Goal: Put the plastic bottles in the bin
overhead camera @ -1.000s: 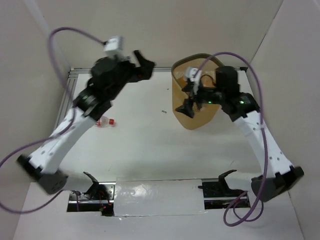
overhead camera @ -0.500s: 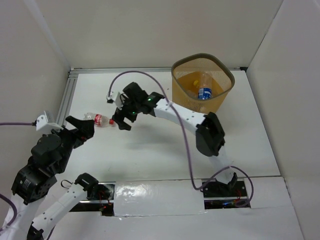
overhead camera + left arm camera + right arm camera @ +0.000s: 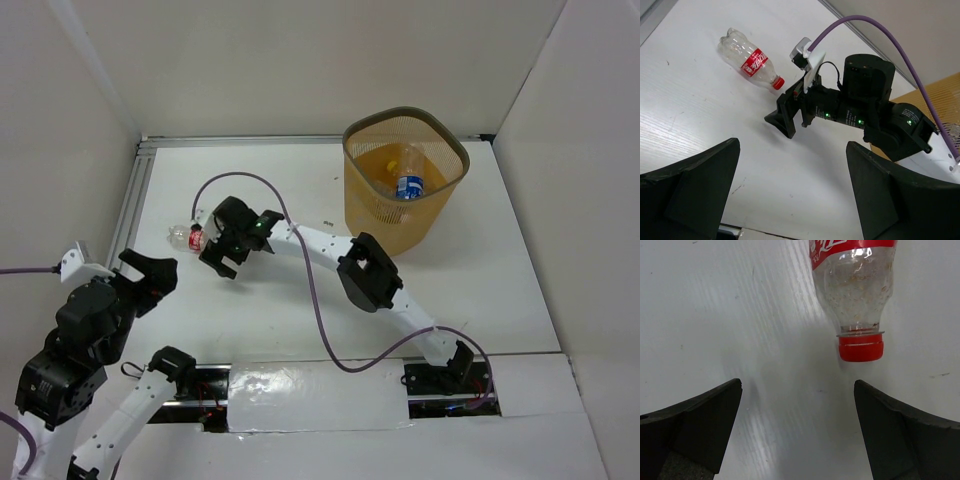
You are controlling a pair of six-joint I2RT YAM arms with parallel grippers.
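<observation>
A see-through plastic bottle with a red label and red cap [image 3: 188, 236] lies on its side on the white table at the left. My right gripper [image 3: 219, 262] is open and empty just right of its cap. In the right wrist view the cap end [image 3: 860, 347] lies ahead of the open gripper [image 3: 797, 435], toward the right finger and untouched. My left gripper [image 3: 149, 272] is open and empty, near-left of the bottle; its view shows the bottle [image 3: 750, 59] and the right gripper [image 3: 785, 120]. The orange-yellow mesh bin [image 3: 375, 215] stands at the far right.
Inside the bin lie a blue-labelled bottle [image 3: 408, 186] and a yellowish one [image 3: 394, 159]. The right arm [image 3: 370, 272] stretches across the table's middle. An aluminium rail [image 3: 135, 195] runs along the left edge. White walls close in the back and both sides.
The right gripper has swung from the bin leftward across the table to the red-capped bottle. The left arm has pulled back from the far side to the near left.
</observation>
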